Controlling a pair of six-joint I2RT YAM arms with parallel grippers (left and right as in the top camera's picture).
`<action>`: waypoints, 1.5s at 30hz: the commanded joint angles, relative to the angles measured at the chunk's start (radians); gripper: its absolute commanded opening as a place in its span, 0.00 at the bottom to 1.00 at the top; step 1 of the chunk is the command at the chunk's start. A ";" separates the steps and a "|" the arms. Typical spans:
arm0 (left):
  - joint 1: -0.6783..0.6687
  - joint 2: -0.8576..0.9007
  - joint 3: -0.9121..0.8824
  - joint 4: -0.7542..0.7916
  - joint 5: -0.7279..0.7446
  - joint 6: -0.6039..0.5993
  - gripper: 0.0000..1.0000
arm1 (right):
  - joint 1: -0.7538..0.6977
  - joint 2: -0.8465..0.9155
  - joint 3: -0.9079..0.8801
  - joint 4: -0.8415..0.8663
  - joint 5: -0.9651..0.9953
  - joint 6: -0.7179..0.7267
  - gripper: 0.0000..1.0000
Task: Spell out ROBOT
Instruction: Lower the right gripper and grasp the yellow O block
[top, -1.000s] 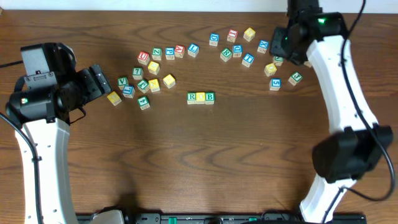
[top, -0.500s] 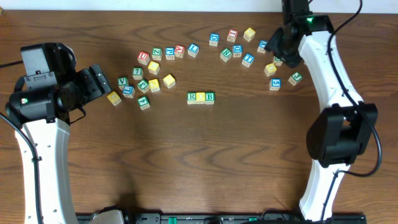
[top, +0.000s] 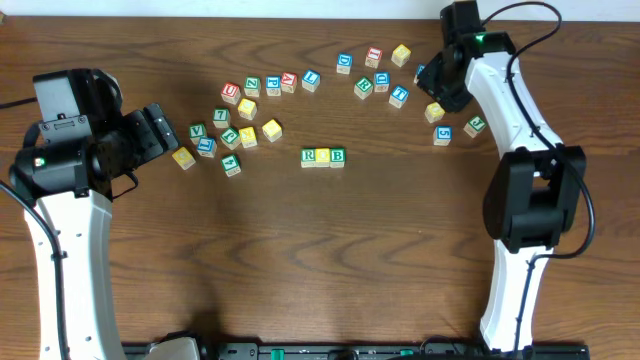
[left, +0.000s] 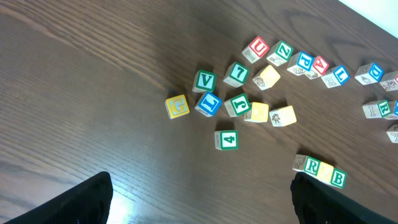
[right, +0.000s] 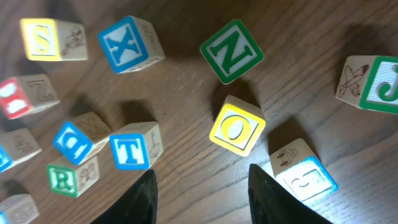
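Observation:
A short row stands mid-table: green R cube (top: 309, 156), a plain yellow cube (top: 323, 156) and green B cube (top: 337, 156). The left wrist view shows the same R (left: 311, 167) and B (left: 337, 178). My right gripper (top: 438, 88) hovers open over the far-right cluster with nothing between its fingers. In its wrist view the right gripper (right: 205, 202) is just short of a blue T cube (right: 132, 149) on the left and a yellow O cube (right: 236, 129) on the right. My left gripper (top: 160, 132) stays open and empty left of the loose cubes.
Around the right gripper lie a green N (right: 232, 51), blue X (right: 127, 43), yellow S (right: 43, 38), a blue-faced cube (right: 305, 171) and a second green R (right: 65, 177). Another scatter, with a yellow G (left: 177, 106) and green 4 (left: 227, 139), lies left of the row.
The right arm has lowered and slightly left, so its gripper now hangs over the cluster near the O and T cubes. The left arm and the row are unchanged.

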 joint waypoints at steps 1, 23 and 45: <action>0.003 0.010 0.006 -0.003 -0.010 -0.012 0.91 | -0.004 0.047 0.010 -0.002 0.002 0.014 0.41; 0.003 0.010 0.006 -0.003 -0.010 -0.012 0.90 | -0.015 0.090 -0.009 0.007 0.063 -0.003 0.46; 0.003 0.010 0.006 -0.003 -0.010 -0.012 0.90 | -0.016 0.090 -0.064 0.068 0.065 -0.077 0.47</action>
